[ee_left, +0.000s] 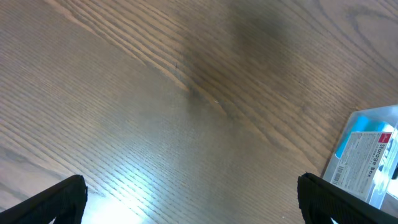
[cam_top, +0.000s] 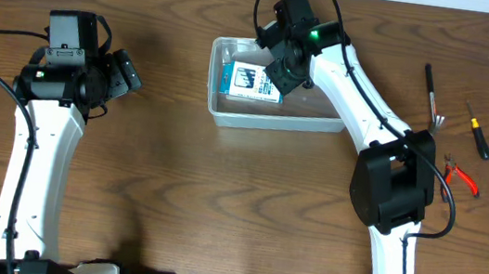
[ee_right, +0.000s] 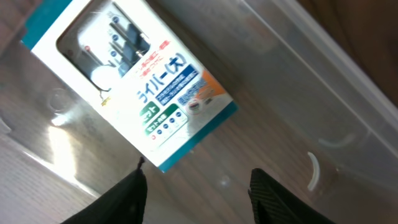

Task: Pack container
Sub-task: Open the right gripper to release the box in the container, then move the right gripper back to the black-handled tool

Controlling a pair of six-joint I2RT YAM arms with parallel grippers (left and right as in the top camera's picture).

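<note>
The clear plastic container (cam_top: 321,123) sits at the back middle of the table. A blue-and-white box (cam_top: 251,83) lies flat in its left half; it also shows in the right wrist view (ee_right: 124,81) on the container floor (ee_right: 280,112). My right gripper (cam_top: 282,71) hovers over the container just right of the box, open and empty (ee_right: 198,193). My left gripper (cam_top: 121,75) is open and empty (ee_left: 189,199) over bare wood left of the container, whose corner with the box (ee_left: 367,158) shows at the right edge of the left wrist view.
Loose tools lie at the right of the table: a dark pen-like tool (cam_top: 431,90), a yellow-and-black screwdriver (cam_top: 478,131) and red-handled pliers (cam_top: 460,175). The right arm's elbow is beside them.
</note>
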